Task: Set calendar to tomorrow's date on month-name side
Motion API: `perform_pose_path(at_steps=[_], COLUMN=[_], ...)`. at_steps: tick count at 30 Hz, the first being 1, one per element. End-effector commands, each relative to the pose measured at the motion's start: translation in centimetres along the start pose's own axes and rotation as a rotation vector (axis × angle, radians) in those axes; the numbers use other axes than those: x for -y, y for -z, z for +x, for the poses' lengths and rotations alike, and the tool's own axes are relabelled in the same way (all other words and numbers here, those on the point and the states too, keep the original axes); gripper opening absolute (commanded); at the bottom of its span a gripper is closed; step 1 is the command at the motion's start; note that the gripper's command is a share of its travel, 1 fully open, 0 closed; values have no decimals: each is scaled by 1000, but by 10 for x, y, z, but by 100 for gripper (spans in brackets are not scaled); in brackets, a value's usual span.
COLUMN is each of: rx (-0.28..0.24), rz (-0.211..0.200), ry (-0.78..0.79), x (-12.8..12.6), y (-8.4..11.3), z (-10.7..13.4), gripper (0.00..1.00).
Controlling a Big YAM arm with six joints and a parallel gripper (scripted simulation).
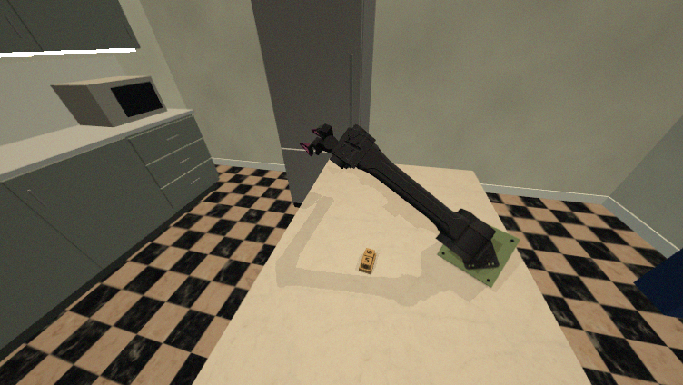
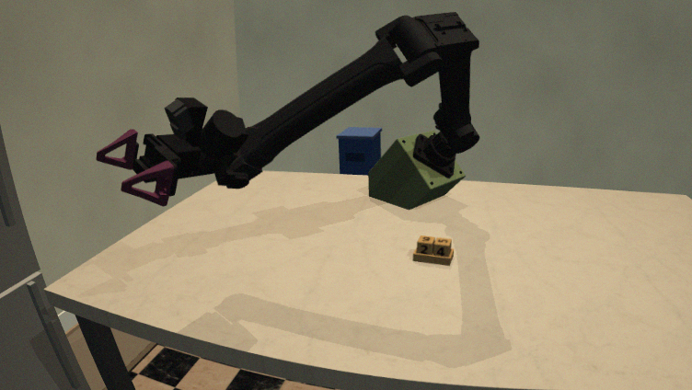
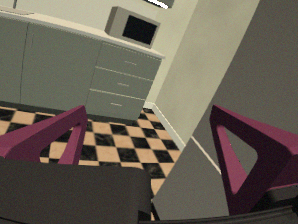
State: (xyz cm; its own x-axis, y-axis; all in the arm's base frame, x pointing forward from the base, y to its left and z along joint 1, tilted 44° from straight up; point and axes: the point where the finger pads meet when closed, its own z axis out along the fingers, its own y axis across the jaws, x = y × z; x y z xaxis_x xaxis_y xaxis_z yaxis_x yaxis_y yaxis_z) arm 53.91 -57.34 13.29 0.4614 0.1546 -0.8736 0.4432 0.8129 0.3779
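A small wooden tray point(image 1: 365, 272) point(image 2: 432, 259) stands flat on the table, with two cubes side by side in it. In the exterior view, the left cube point(image 2: 424, 248) shows an upright 2 on its front and a 9 or 6 on top. The right cube point(image 2: 441, 250) shows an upright 4 on its front and a 5 on top. The cube tops also show in the top view. No month's name is readable on the tray. My gripper point(image 1: 307, 136) point(image 2: 110, 171) point(image 3: 148, 112) is open and empty, raised far from the tray.
The arm's green base block point(image 1: 501, 239) point(image 2: 397, 178) stands on the table point(image 1: 296, 330) point(image 2: 315, 276). A fridge point(image 1: 315, 72) and kitchen cabinets with a microwave point(image 1: 114, 100) point(image 3: 135, 27) are beyond the table. A blue bin point(image 2: 359, 150) is behind it.
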Motion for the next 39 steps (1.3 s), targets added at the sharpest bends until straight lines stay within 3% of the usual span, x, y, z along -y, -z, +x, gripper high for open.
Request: perform_pose_path(at_steps=[1,17,18,19,23,26,29,32,34,35,39], rx=[12,12,98,93,21,-34,-136,-260,-260,-297,-530], rz=[1,1,-5,-2,23,23,9,36,36,69,112], ry=[4,4,32,29,-6,-37,-94,-164,-164,-189,-330], x=[2,2,12,12,15,4,-28,-41,-41,-30,-73], y=[-2,-2,-18,-18,-5,-7,-10,-2,-2,6,37], z=[-8,-8,-61,-60,-40,-36,-21,-18,-18,-24,-11], gripper=[100,100,100,100,100,100,100,100,100,100,100])
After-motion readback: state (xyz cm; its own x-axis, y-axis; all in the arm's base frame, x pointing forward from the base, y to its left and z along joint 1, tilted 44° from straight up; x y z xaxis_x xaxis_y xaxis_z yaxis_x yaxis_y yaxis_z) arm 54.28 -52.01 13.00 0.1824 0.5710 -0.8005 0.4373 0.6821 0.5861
